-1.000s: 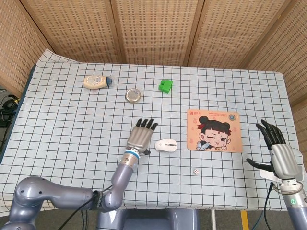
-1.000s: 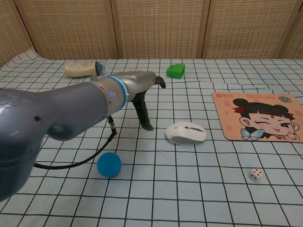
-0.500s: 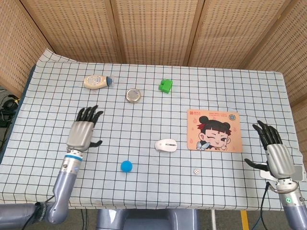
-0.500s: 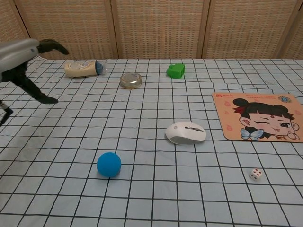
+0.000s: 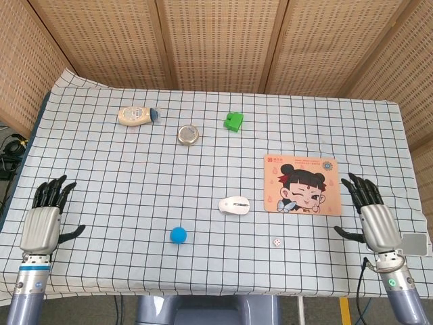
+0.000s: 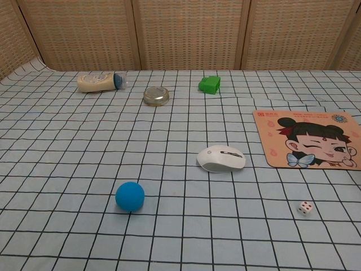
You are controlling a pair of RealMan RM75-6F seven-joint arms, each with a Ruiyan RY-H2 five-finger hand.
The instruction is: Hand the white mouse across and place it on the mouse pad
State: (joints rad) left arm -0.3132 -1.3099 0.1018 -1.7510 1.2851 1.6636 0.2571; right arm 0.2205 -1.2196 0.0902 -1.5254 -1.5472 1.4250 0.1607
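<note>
The white mouse (image 5: 234, 204) (image 6: 221, 158) lies on the checked cloth just left of the cartoon mouse pad (image 5: 302, 184) (image 6: 309, 146), with a narrow gap between them. My left hand (image 5: 44, 221) hovers at the table's front left corner, fingers spread and holding nothing, far from the mouse. At the front right edge my right hand (image 5: 369, 212) is likewise spread and empty, right of the pad. Neither hand shows in the chest view.
A blue ball (image 5: 178, 235) (image 6: 130, 196) sits front left of the mouse and a small die (image 5: 277, 242) (image 6: 305, 208) front right. Farther back lie a cream bottle (image 5: 137, 116) (image 6: 100, 82), a round tin (image 5: 189, 135) (image 6: 156, 95) and a green block (image 5: 234, 121) (image 6: 210, 84).
My left hand has drawn back from beside the mouse to the front left corner, uncovering the blue ball. The right hand shifted slightly left and forward. The mouse has not moved.
</note>
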